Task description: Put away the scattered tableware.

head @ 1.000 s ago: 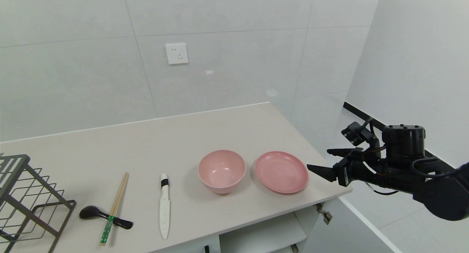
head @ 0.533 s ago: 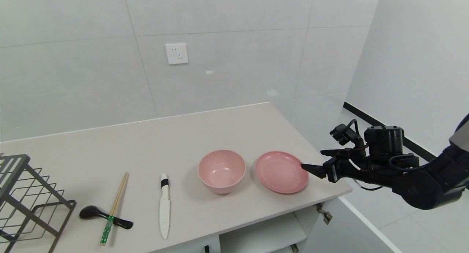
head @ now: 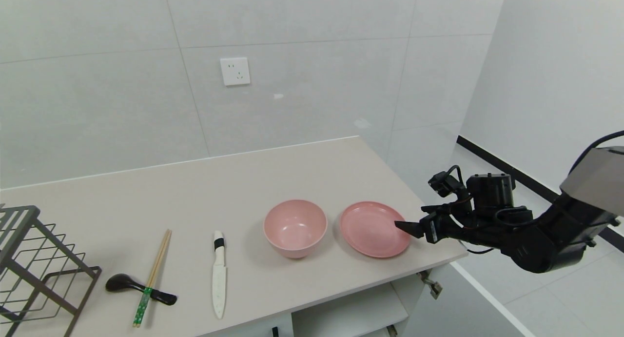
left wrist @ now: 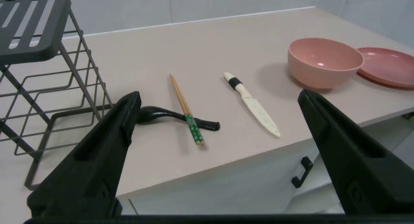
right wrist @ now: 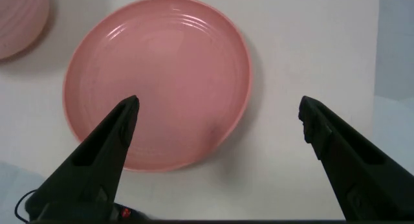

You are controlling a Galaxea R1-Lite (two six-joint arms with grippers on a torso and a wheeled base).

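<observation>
My right gripper [head: 414, 219] has its fingers spread wide and holds nothing. It hangs on the far side of the pink plate [head: 374, 228] from the pink bowl [head: 295, 227], well above the plate's outer rim. In the right wrist view the plate lies in the gap between the two fingers. The lower fingertip overlaps the rim in the head view, but it does not touch.

My left gripper [left wrist: 218, 98] is also wide open and holds nothing. It sits off the front edge of the counter [head: 219, 190], well to the bowl's left, facing the cutlery.

The plate lies flat just right of the bowl, with a narrow gap between them. It is close to the counter's right edge and front corner. The bowl stands upright, near the front edge. A white knife [head: 219, 273] lies to the bowl's left, its blade tip almost at the front edge. Farther left of the bowl, a pair of chopsticks [head: 153, 276] lies across the handle of a black spoon [head: 126, 283]. A dark wire rack [head: 29, 264] stands farthest left of the bowl. Behind the bowl a broad stretch of counter runs to the tiled wall.
</observation>
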